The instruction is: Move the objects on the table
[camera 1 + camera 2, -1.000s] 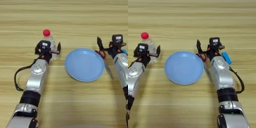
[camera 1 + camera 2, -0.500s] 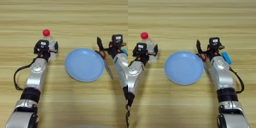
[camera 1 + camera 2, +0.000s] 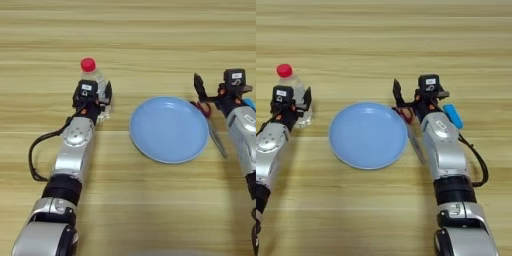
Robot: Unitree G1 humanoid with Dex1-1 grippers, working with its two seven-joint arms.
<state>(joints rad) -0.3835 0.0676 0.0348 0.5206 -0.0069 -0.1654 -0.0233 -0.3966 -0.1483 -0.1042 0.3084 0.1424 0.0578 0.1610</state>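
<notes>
A small clear bottle (image 3: 94, 82) with a red cap stands upright at the left of the wooden table (image 3: 150, 30). My left gripper (image 3: 92, 97) is shut on its lower body, one black finger on each side. A round light-blue plate (image 3: 169, 129) lies in the middle. Red-handled scissors (image 3: 406, 117) lie by the plate's right rim, blades pointing toward me. Just above their handles my right gripper (image 3: 418, 95) stands open. A small bright-blue block (image 3: 452, 116) lies to the right of that arm.
A black cable (image 3: 35, 155) loops out beside my left forearm. Bare wood stretches across the far half of the table and in front of the plate.
The left gripper's fingers have drawn in from a wide spread until they hug the bottle. The right arm, plate, scissors and block have stayed put.
</notes>
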